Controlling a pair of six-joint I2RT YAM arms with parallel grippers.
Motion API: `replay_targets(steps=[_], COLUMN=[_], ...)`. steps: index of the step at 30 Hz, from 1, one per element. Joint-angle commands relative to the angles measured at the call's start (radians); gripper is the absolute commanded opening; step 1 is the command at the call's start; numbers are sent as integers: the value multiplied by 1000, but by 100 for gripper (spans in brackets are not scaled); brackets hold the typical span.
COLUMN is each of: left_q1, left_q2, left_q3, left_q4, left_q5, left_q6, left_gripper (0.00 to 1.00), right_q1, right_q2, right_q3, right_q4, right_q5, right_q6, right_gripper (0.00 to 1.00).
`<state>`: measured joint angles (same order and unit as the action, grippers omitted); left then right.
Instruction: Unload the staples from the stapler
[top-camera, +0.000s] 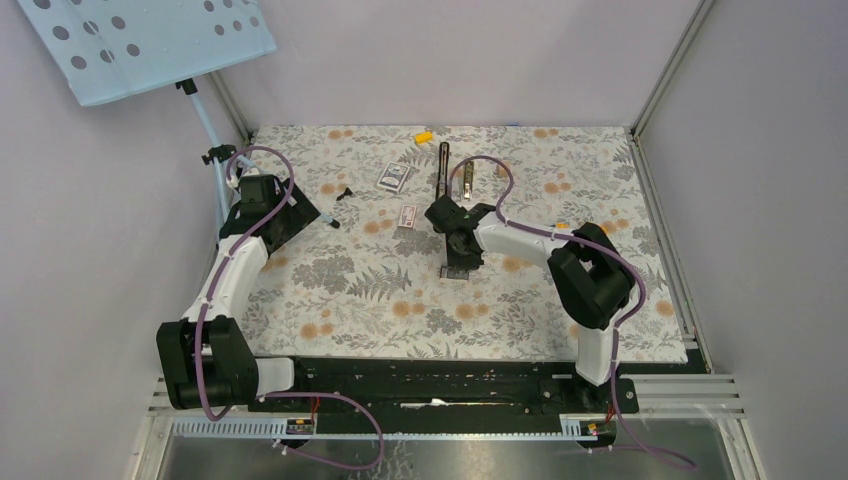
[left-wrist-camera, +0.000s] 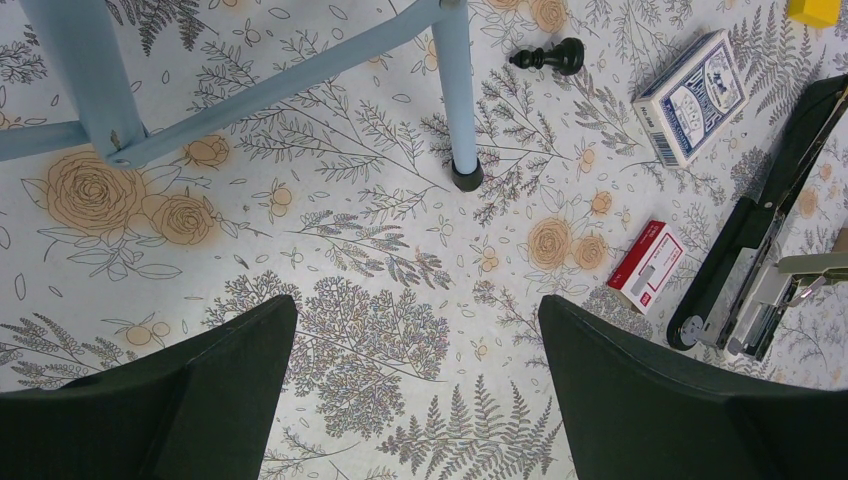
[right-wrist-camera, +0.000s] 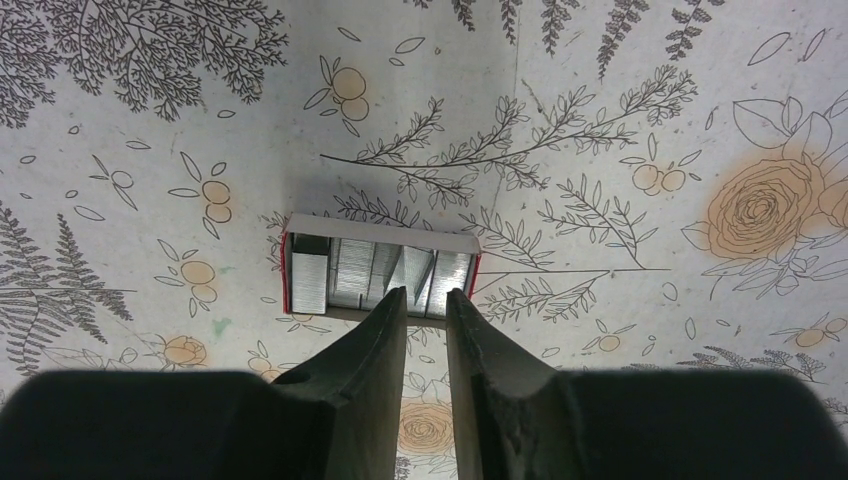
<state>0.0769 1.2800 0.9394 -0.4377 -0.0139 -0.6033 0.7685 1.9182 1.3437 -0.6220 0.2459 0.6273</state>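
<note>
Right gripper (right-wrist-camera: 427, 292), nearly closed, hold unclear, over open box (right-wrist-camera: 296, 262) of staple strips (right-wrist-camera: 350, 272).

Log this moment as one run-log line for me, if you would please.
left hand: open, empty, over mat | right hand: narrow gap, tips at open staple box, hold unclear | stapler: lying open, clear of both hands

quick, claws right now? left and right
left claw: wide open, empty
right claw: nearly closed at red-edged box of silvery staples; grip cannot be told
</note>
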Motion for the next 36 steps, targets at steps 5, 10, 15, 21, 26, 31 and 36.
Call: replay_targets(steps=[5,10,15,21,26,31,36], left_q1=[6,6,4,-63,-265,-377,-456], left_q2=[-10,-10,-10,0,84,274,475], left_q3=[1,2,16,31,106,242,422], left_q4=[50,51,55,72,71,44,-3], left_q5=[6,9,61,90,31,28,-5], left_q6=[-4,5,39,78,118,118,131], left_gripper=[96,95,96,96,95,95,95], right_q1=[-8,-11,-62,-184,-232,-234,-234], right_q2=[-105,-172,-214,-282,-327,-360,-394], right_q3=[-1,0,-11,-84,-138,-198,-255], right_q4=[19,55,63,119,161,195,221], right_q5=[40,49,39,-51,-107,-151,-187], right_q6=[22,-24,-57,-79,-89,-96,-106], right_gripper=[31,38,41,43,46,49,50])
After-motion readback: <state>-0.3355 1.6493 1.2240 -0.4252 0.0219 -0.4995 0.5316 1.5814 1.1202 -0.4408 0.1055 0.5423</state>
